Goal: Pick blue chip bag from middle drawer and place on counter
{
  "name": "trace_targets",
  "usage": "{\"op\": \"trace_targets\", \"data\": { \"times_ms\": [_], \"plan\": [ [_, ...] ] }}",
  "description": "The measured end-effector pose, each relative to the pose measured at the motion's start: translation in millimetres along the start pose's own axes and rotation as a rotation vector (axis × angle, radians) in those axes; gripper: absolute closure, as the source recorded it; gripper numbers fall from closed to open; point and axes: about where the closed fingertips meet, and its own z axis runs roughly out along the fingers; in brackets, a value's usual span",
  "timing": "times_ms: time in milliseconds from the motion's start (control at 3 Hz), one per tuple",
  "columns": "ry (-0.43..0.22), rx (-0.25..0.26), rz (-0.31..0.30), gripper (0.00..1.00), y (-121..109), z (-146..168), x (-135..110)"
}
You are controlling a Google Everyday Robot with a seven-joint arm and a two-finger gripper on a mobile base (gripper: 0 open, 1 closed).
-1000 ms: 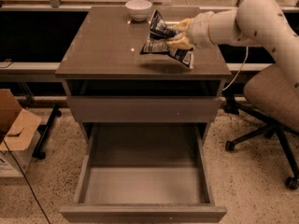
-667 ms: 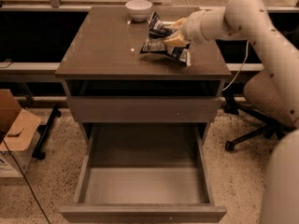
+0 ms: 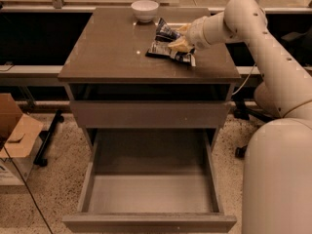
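The blue chip bag (image 3: 167, 47), crumpled dark blue foil with white and black patches, rests on the counter (image 3: 112, 48) at its right rear part. My gripper (image 3: 181, 37) reaches in from the right and is opening at the bag's right end, one yellowish finger above it and one below. The middle drawer (image 3: 151, 196) is pulled fully out below the cabinet, and its pale grey floor holds nothing.
A white bowl (image 3: 145, 9) stands at the counter's back edge, just left of the bag. A closed drawer front (image 3: 148, 114) sits above the open drawer. A cardboard box (image 3: 17, 138) is on the floor at left, and an office chair base (image 3: 242, 130) at right.
The arm has drawn closer to the camera and now fills the right side. The bag has settled lower onto the counter, and the gripper is opening.
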Motion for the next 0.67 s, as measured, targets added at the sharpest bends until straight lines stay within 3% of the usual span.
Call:
{"op": "trace_targets", "data": {
  "times_ms": [333,667],
  "plan": [
    [-0.001,-0.006,0.0,0.11,2.2,4.2,-0.5],
    [-0.002,-0.011,0.0,0.0,3.7,7.0,-0.7]
  ]
}}
